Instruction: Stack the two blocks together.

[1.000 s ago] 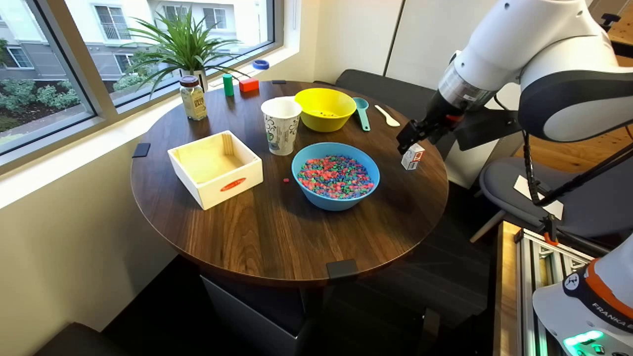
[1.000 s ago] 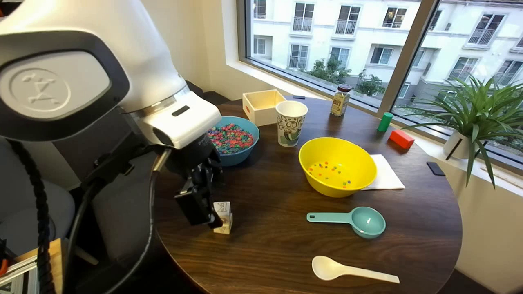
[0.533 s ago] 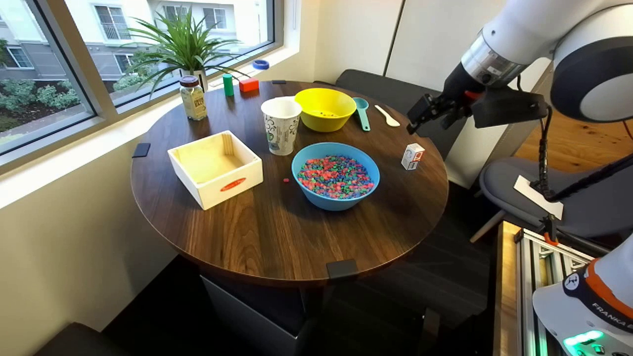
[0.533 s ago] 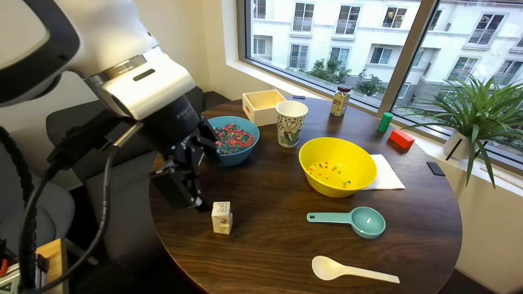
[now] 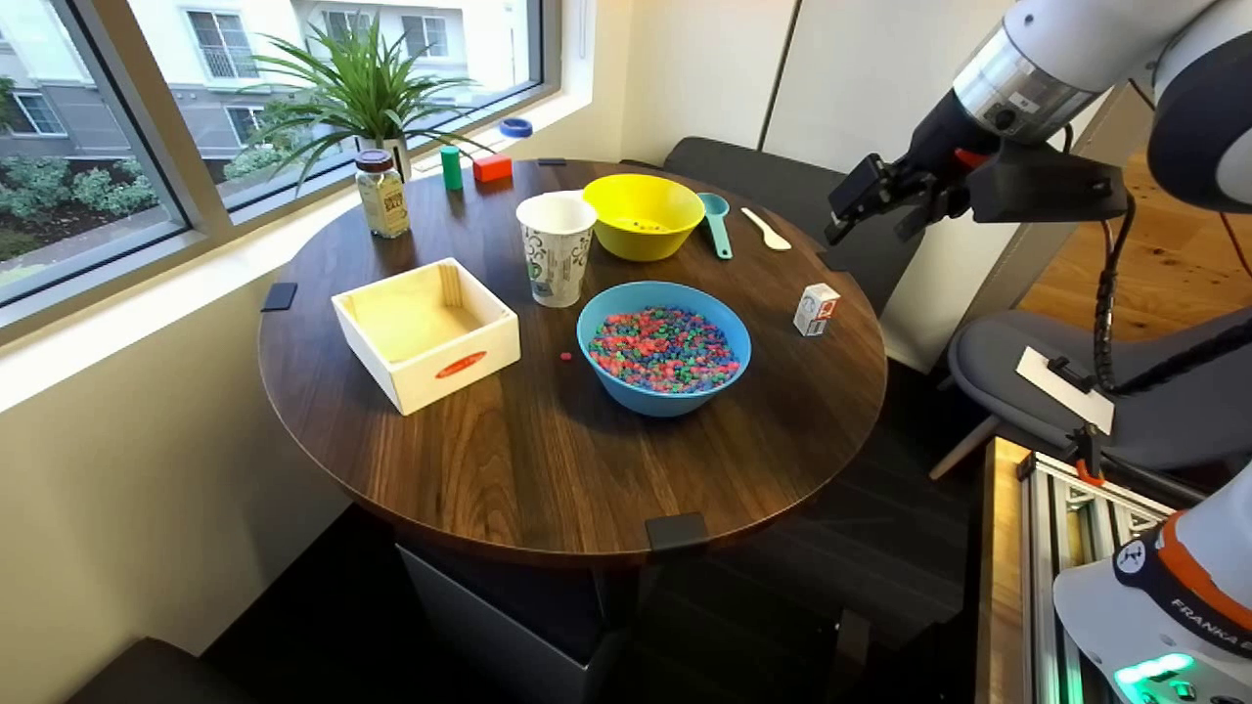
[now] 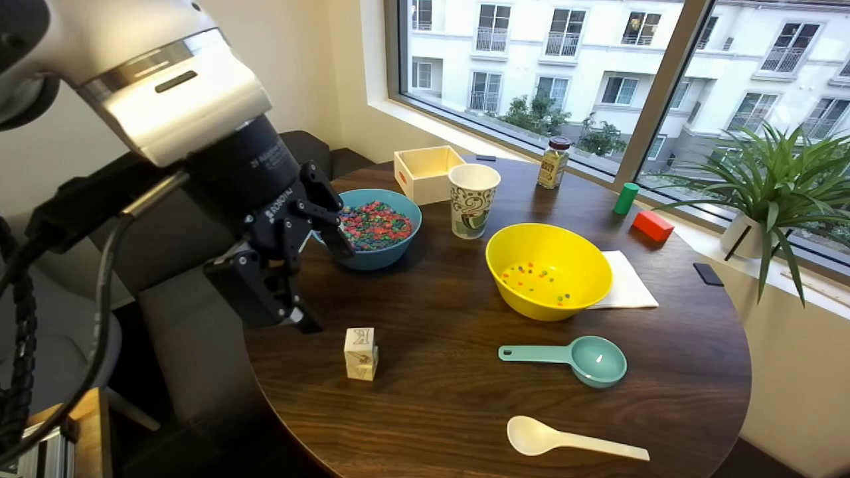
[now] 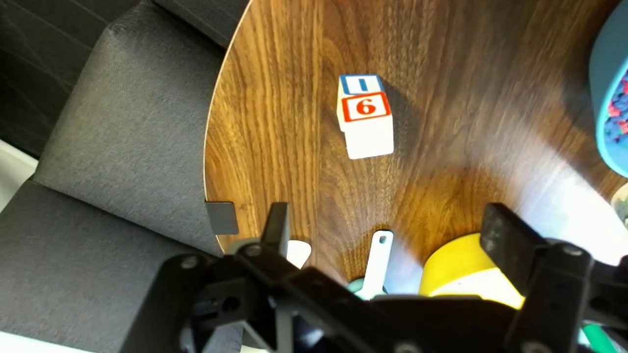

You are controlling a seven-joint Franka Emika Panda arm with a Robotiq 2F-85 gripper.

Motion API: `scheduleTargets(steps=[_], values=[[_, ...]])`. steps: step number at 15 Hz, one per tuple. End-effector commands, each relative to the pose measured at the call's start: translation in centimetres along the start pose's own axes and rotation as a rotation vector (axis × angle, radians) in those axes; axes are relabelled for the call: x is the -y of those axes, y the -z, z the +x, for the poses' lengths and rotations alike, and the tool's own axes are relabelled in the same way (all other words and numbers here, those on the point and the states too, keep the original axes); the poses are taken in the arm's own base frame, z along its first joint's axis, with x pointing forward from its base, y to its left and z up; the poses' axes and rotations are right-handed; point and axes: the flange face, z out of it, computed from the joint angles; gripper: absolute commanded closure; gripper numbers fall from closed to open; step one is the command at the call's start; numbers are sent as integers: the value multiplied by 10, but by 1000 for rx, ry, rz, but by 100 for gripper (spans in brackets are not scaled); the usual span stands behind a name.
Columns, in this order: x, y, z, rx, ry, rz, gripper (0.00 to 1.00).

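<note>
Stacked: the upper block (image 7: 368, 126), a red-framed 6 on its side, rests on the lower block (image 7: 362, 85), which bears a blue-framed 1; edges slightly out of line, pair upright. Location in an exterior view: right side of the table (image 5: 587, 469), near its edge, right of the blue bowl (image 5: 657, 403) holding coloured pellets (image 5: 665, 349).

Gripper (image 7: 391, 228): released, jaws spread wide, raised higher than both blocks and apart from them.

Other items, in an exterior view: wooden box (image 5: 423, 379) at left; paper cup (image 5: 558, 254) between the box and the yellow bowl (image 5: 641, 242); teal scoop (image 5: 719, 223) and pale spoon (image 5: 773, 238) right of the yellow bowl, scoop the closer. Jar (image 5: 383, 200) beyond the box. Green cylinder (image 5: 451, 168) and red piece (image 5: 493, 169) near the far edge, side by side. White napkin (image 6: 627, 285), in an exterior view: partly hidden by the yellow bowl.
</note>
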Motion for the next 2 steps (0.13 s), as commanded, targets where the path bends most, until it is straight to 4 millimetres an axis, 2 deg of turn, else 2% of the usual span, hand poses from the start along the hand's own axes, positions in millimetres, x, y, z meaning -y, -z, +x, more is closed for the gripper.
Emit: scheduleTargets(steps=[1,2], values=[[0,0,0,1,0,0,0],[0,0,0,1,-1,-1,0]])
